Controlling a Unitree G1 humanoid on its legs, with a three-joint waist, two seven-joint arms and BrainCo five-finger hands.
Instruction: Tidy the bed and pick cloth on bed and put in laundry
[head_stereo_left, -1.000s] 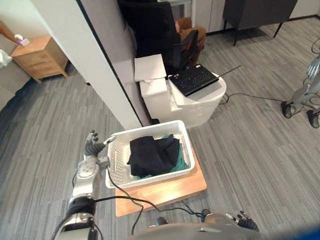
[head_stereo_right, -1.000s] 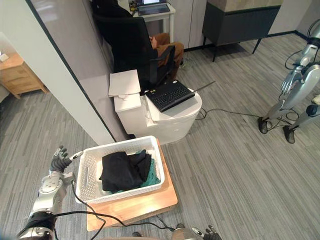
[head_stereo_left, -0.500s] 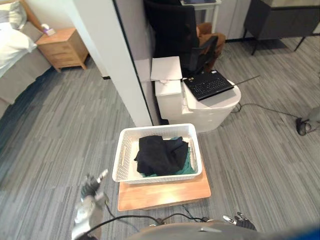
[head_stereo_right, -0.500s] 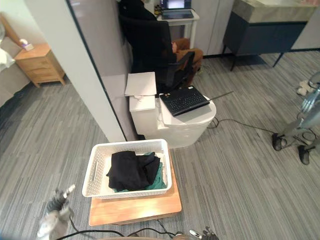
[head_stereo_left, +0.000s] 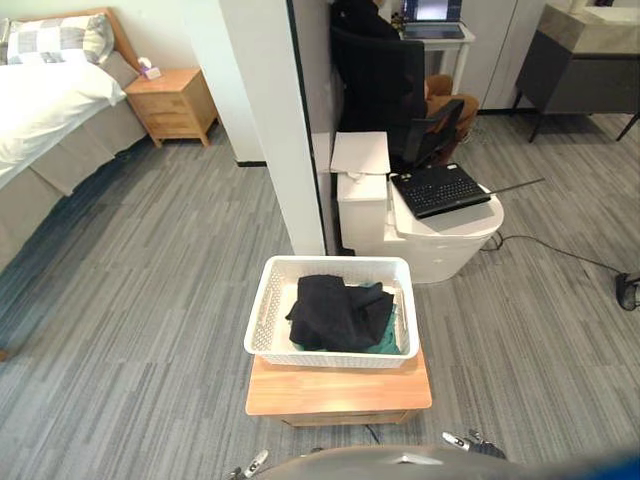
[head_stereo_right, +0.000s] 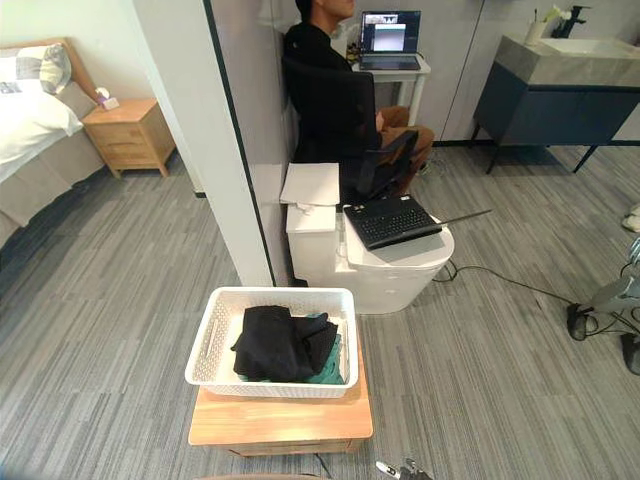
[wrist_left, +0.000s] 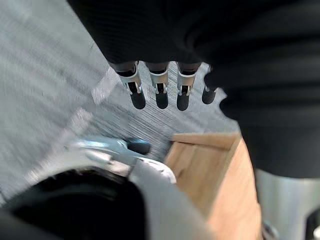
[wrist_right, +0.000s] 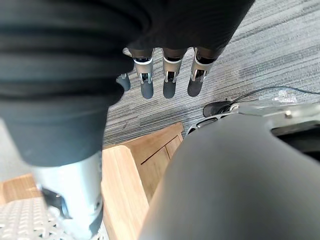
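Note:
A white laundry basket (head_stereo_left: 268, 325) stands on a low wooden stand (head_stereo_left: 340, 392) in front of me. In it lies a black cloth (head_stereo_left: 335, 310) on top of a green cloth (head_stereo_left: 388, 343). The bed (head_stereo_left: 45, 115), with white sheet and a checked pillow, is far off at the upper left. My left hand (wrist_left: 161, 92) hangs low beside the stand with straight fingers and holds nothing; its fingertips (head_stereo_left: 250, 466) peek in at the bottom edge. My right hand (wrist_right: 169, 85) also hangs over the carpet, open with nothing in it, by the stand's corner.
A white partition wall (head_stereo_left: 280, 120) rises behind the basket. Past it are a white round unit with a black laptop (head_stereo_left: 440, 188) on it, a person on a black chair (head_stereo_left: 395, 75), a wooden nightstand (head_stereo_left: 175, 100) and a dark cabinet (head_stereo_left: 590, 65).
The whole picture has shifted as the camera lifted toward the room. My left hand has dropped from beside the basket's rim to the bottom edge. Basket and cloth stay put.

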